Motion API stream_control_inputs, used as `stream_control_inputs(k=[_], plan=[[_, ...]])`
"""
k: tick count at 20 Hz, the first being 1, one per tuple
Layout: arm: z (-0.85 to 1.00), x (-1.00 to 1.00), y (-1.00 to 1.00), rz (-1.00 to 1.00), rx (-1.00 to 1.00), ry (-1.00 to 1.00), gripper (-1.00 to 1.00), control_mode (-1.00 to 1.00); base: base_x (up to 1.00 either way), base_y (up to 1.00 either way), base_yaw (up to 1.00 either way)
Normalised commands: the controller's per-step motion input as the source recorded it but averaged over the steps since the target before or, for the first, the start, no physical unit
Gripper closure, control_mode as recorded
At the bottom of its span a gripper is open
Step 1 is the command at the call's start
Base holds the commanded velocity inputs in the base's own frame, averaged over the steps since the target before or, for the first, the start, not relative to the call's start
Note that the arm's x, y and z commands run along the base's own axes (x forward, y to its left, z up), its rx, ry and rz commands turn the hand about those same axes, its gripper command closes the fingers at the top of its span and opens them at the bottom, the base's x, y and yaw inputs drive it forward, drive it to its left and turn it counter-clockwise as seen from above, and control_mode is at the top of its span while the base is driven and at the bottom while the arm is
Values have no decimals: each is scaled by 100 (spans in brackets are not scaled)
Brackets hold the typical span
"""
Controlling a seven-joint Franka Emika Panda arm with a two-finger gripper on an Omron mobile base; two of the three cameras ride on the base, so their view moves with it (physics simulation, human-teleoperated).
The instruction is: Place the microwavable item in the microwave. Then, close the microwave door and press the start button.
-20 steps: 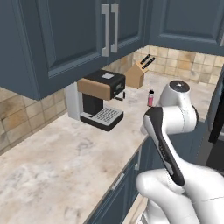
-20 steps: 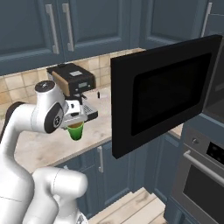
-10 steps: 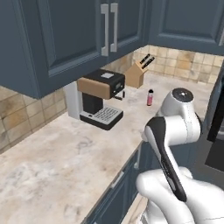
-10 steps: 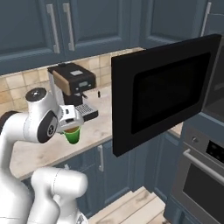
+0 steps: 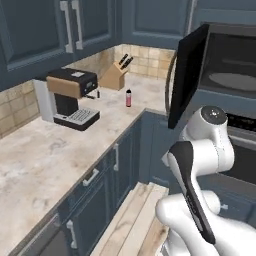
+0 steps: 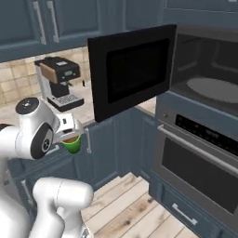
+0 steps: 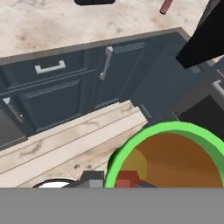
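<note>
Your gripper (image 6: 73,135) is clamped on the small bright green tapered cup (image 6: 72,144), which hangs just under the white hand, in the air in front of the dark blue lower cabinets (image 6: 104,148) and above the pale wooden floor (image 6: 135,204). In the hand view you look straight down into the cup (image 7: 175,157): its green rim rings a brownish inside, with the floor planks and the cabinet fronts beyond it. The cup is well apart from the large black built-in microwave (image 6: 204,69), which sits up and to the right of it in the right base view. The wide black microwave door (image 6: 132,69) stands swung open toward the counter, so you can see the dark cavity and the round grey turntable (image 6: 211,88) inside; in the left base view the same door (image 5: 185,75) shows edge-on beside the cavity. Below the microwave is the dark oven (image 6: 200,158). On the marbled beige counter (image 5: 45,155) stand a black and tan coffee machine (image 5: 70,97), a small pink bottle with a black cap (image 5: 128,98) and a wooden knife block (image 5: 116,77) in the corner.
</note>
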Motion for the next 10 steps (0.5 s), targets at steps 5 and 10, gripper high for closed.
stream_control_inputs(k=[5, 10], plan=[[0, 0, 0, 0, 0, 0, 100, 100, 0, -100, -55], [0, 0, 0, 0, 0, 0, 100, 100, 46, -84, -39]])
